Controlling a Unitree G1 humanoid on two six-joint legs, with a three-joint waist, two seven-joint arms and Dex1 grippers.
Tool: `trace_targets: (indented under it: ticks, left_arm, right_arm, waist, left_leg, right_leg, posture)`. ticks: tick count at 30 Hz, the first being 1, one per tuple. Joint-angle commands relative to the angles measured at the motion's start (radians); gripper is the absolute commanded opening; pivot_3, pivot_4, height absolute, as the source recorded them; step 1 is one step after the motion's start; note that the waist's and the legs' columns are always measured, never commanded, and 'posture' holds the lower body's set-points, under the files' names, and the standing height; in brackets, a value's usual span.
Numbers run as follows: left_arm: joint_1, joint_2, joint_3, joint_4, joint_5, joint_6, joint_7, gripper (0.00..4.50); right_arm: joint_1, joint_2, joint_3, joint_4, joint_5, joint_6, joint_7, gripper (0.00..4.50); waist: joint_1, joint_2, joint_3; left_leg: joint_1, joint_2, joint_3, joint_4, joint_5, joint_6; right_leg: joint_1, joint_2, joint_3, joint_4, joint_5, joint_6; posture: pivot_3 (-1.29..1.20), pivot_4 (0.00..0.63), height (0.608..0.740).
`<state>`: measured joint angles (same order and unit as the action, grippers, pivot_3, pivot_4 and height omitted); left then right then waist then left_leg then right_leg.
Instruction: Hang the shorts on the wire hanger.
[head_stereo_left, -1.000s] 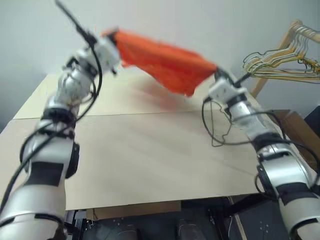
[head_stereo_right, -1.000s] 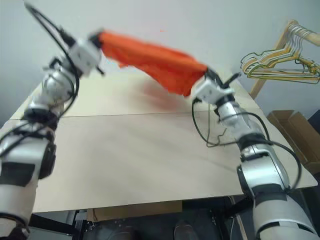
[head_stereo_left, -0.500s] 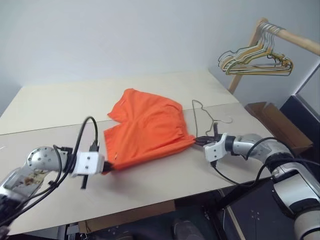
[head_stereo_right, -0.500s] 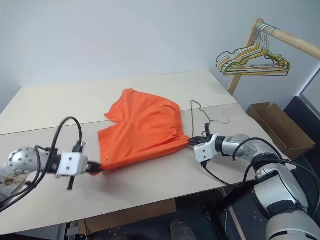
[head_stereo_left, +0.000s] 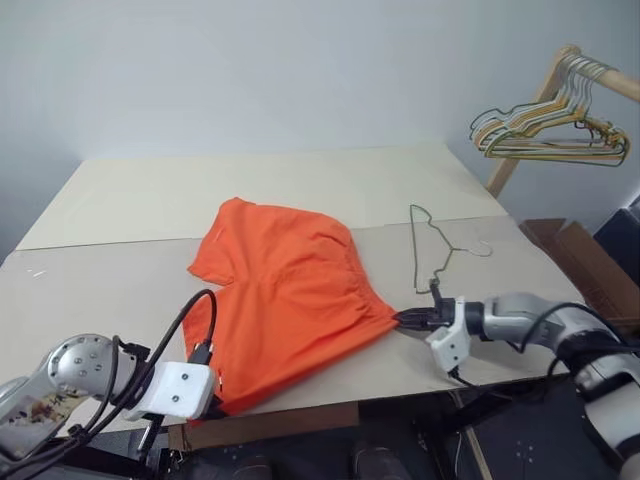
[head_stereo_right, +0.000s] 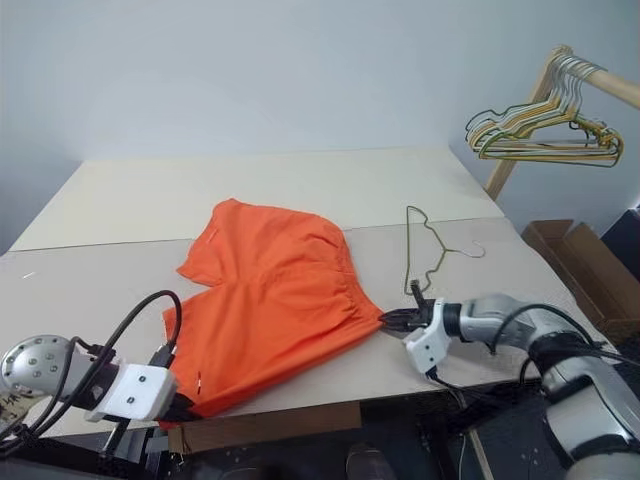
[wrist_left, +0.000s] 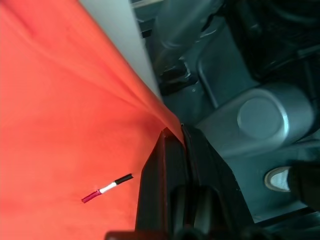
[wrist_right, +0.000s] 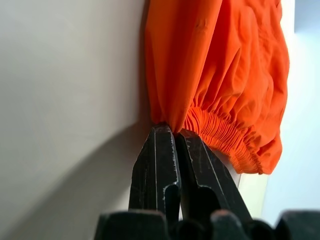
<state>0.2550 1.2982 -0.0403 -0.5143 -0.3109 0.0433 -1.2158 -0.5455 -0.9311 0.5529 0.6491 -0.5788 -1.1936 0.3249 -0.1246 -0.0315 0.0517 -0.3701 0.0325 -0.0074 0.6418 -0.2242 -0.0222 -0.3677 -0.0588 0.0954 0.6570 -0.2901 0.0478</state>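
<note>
I hold the shorts (head_stereo_right: 275, 300) flat near the table's (head_stereo_right: 120, 190) front edge, left gripper (wrist_left: 172, 137) pinched tight on a leg-hem corner and right gripper on a waistband corner, so the wire hanger (head_stereo_right: 425, 245) beside them can slide in.

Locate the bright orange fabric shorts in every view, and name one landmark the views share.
Left eye view: the bright orange fabric shorts lie mid-table.
Right eye view: shorts lie mid-table.
Left wrist view: orange cloth beside the left gripper, pinched at its edge.
Right wrist view: gathered waistband above the right gripper.
Shared landmark: the pale table.
</note>
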Motion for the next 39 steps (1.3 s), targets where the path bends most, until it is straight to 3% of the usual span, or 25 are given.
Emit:
trace_targets:
  ticks: [1,4,7,13,17,18,21,26,29,34,39]
  left_arm:
    - [0.045,0.011,0.053,-0.023,0.010,-0.004,-0.037,0.02]
    - [0.077,0.018,0.076,-0.027,0.010,-0.010,-0.069,0.21]
    - [0.112,0.033,0.108,-0.019,0.008,-0.031,-0.129,0.90]
    - [0.056,0.027,0.196,0.100,-0.008,-0.056,-0.193,2.91]
    - [-0.129,-0.008,0.204,0.187,-0.098,0.038,-0.187,4.27]
    - [-0.193,-0.042,0.196,0.201,-0.130,0.071,-0.168,4.45]
    - [-0.382,-0.158,0.160,0.207,-0.241,0.258,-0.065,4.45]
    - [-0.595,-0.372,0.105,0.171,-0.374,0.503,0.110,4.45]
    - [-0.672,-0.462,0.082,0.165,-0.415,0.588,0.179,4.45]
    - [-0.747,-0.545,0.072,0.182,-0.453,0.655,0.210,4.45]
    - [-0.758,-0.545,0.065,0.186,-0.432,0.645,0.184,4.45]
  right_arm:
    - [0.082,-0.066,-0.074,-0.138,0.101,0.057,0.056,0.00]
    - [0.148,-0.075,-0.098,-0.221,0.159,0.107,0.098,0.00]
    - [0.200,-0.085,-0.104,-0.303,0.237,0.161,0.169,0.76]
    - [0.349,-0.186,-0.167,-0.506,0.485,0.302,0.298,2.88]
    - [0.490,-0.286,-0.313,-0.679,0.817,0.627,0.378,4.35]
    - [0.511,-0.300,-0.366,-0.723,0.908,0.761,0.376,4.48]
    - [0.490,-0.284,-0.466,-0.788,1.019,1.099,0.326,4.48]
    - [0.249,-0.107,-0.407,-0.743,0.903,1.683,0.124,4.48]
    - [0.106,0.015,-0.368,-0.645,0.837,1.923,0.055,4.48]
    - [-0.079,0.173,-0.341,-0.405,0.744,2.096,0.012,4.48]
    - [-0.178,0.264,-0.346,-0.228,0.726,2.118,0.064,4.48]
  waist:
    - [0.003,0.000,0.001]
    - [0.002,-0.001,0.001]
    - [0.003,-0.001,0.002]
    - [0.021,-0.001,0.006]
    - [0.046,-0.003,0.013]
    - [0.054,-0.003,0.014]
    - [0.058,-0.003,0.014]
    - [0.052,-0.006,0.013]
    - [0.052,-0.006,0.013]
    - [0.051,-0.005,0.013]
    - [0.046,-0.005,0.013]
  left_leg:
    - [0.001,0.000,0.001,0.000,0.000,0.001]
    - [0.002,0.001,0.003,0.000,-0.001,0.001]
    - [0.002,0.001,0.004,0.000,-0.001,0.002]
    - [0.002,0.001,0.005,0.000,-0.002,0.003]
    - [0.002,0.002,0.005,0.002,-0.002,0.003]
    - [0.002,0.002,0.006,0.002,-0.002,0.003]
    - [0.001,0.002,0.006,0.003,-0.002,0.003]
    - [-0.001,0.003,0.005,0.004,-0.002,0.003]
    - [-0.004,0.003,0.005,0.004,-0.002,0.003]
    - [-0.018,0.001,0.004,0.010,-0.002,0.003]
    - [-0.020,0.001,0.004,0.012,-0.002,0.003]
  right_leg:
    - [0.000,0.000,0.001,0.000,0.000,0.000]
    - [0.001,0.000,0.002,0.000,0.000,-0.001]
    - [0.001,0.001,0.002,0.000,0.000,-0.001]
    - [0.001,0.000,0.002,-0.001,-0.001,-0.001]
    - [0.001,0.000,0.002,-0.001,-0.001,-0.001]
    - [0.001,0.000,0.002,0.000,-0.001,-0.001]
    - [0.001,0.000,0.002,0.000,-0.001,0.000]
    - [-0.001,0.003,0.002,0.000,0.000,0.001]
    - [-0.004,0.003,0.002,0.001,0.000,0.000]
    - [-0.017,0.003,0.003,0.006,0.001,0.001]
    - [-0.019,0.003,0.002,0.006,0.002,0.002]
  posture:
    - [-0.05,0.058,0.740]
    - [-0.06,0.060,0.740]
    - [-0.06,0.060,0.740]
    - [-0.05,0.061,0.740]
    - [-0.03,0.064,0.740]
    - [-0.03,0.062,0.740]
    - [-0.04,0.057,0.740]
    - [-0.07,0.045,0.740]
    - [-0.08,0.039,0.740]
    - [-0.07,0.029,0.740]
    - [-0.07,0.023,0.740]
